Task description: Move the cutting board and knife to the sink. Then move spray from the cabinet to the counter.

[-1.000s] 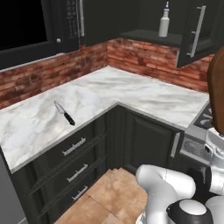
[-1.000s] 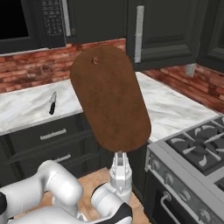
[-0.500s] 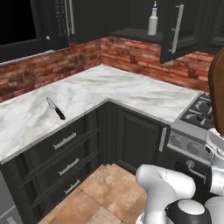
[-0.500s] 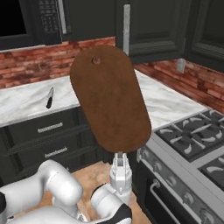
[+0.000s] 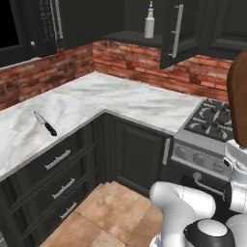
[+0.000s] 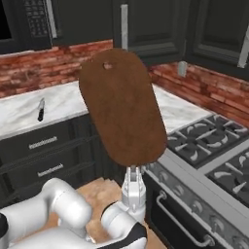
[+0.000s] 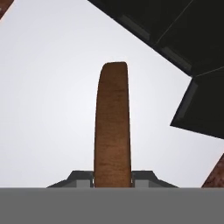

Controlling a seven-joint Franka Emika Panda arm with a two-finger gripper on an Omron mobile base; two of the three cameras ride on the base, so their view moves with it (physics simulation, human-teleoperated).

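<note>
Cutting board [image 6: 121,109], large brown wooden oblong, is standing upright above the pincer [image 6: 133,171], which is clenching its lower edge, probably for carrying; the black-handled knife [image 5: 45,123] is lying on the white marble table [image 5: 120,99].

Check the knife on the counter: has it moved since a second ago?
No. The knife lies at the same spot on the marble counter, near the front edge above the drawers; its shift in the picture comes from the base turning.
</note>
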